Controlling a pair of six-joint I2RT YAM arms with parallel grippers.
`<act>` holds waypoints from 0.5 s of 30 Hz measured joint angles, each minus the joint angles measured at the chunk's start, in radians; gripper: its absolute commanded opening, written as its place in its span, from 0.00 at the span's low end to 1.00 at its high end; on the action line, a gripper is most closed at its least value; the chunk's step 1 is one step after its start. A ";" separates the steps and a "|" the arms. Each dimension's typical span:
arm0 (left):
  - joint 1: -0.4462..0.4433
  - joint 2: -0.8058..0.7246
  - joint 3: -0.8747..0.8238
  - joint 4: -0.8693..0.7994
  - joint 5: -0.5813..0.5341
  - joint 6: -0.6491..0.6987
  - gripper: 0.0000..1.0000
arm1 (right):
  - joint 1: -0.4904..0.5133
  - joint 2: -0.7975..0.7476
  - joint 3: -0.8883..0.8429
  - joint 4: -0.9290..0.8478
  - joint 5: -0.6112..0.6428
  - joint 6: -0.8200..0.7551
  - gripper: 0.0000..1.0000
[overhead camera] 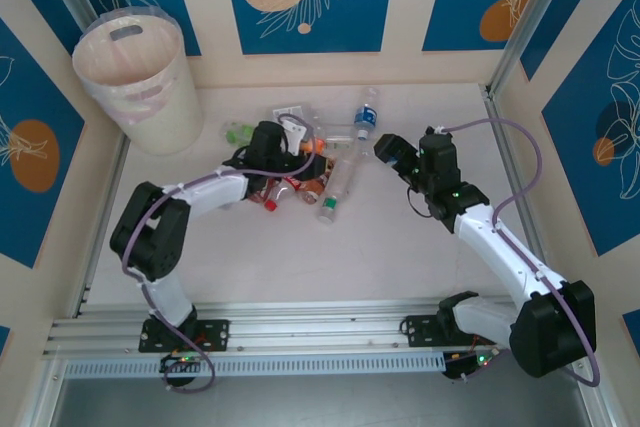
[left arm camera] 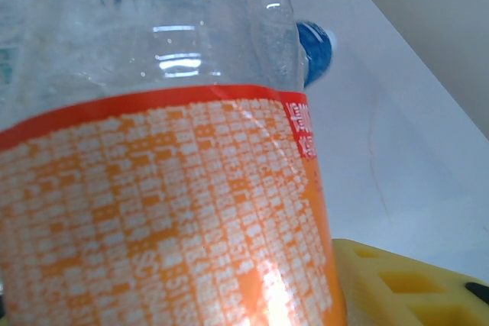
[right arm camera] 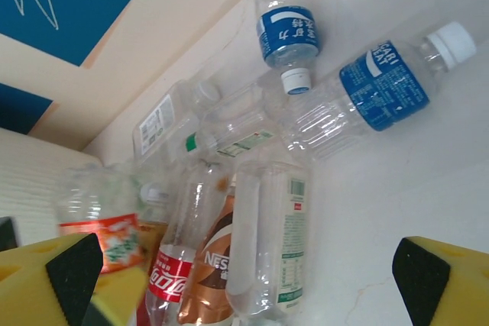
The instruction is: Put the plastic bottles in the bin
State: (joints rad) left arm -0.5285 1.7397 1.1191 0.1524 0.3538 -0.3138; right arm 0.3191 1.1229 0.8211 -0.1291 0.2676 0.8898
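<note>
Right gripper [right arm camera: 246, 269] wide; left gripper [overhead camera: 268, 140] at orange-labelled bottle [left arm camera: 168, 211], grip I cannot tell. Light, crushable, slick: pinch mid-label.

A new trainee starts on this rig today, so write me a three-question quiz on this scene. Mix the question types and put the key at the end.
1. True or false: the right gripper has its jaws wide open.
2. Multiple choice: the large round cream-white plastic bin stands A) at the far left corner of the table, B) at its far right corner, C) between the two arm bases.
3. Fill in: the clear plastic bottle seen close up in the left wrist view has a label whose main colour is ___.

Key: 1 true; 2 A; 3 orange.
</note>
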 measured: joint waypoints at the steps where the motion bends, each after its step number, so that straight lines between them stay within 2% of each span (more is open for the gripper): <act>1: 0.012 -0.026 0.000 -0.012 -0.018 0.008 0.47 | -0.002 0.000 0.000 -0.001 0.006 0.000 1.00; 8: 0.122 -0.208 0.008 -0.084 -0.125 0.068 0.47 | -0.002 0.000 0.000 -0.027 0.022 -0.002 1.00; 15: 0.242 -0.309 0.052 -0.119 -0.226 0.120 0.47 | 0.034 0.001 0.004 -0.059 0.074 -0.033 1.00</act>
State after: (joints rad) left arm -0.2863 1.4303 1.1713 0.0338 0.1280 -0.1940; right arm 0.3534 1.1240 0.8253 -0.1879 0.3412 0.8570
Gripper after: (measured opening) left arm 0.532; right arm 0.995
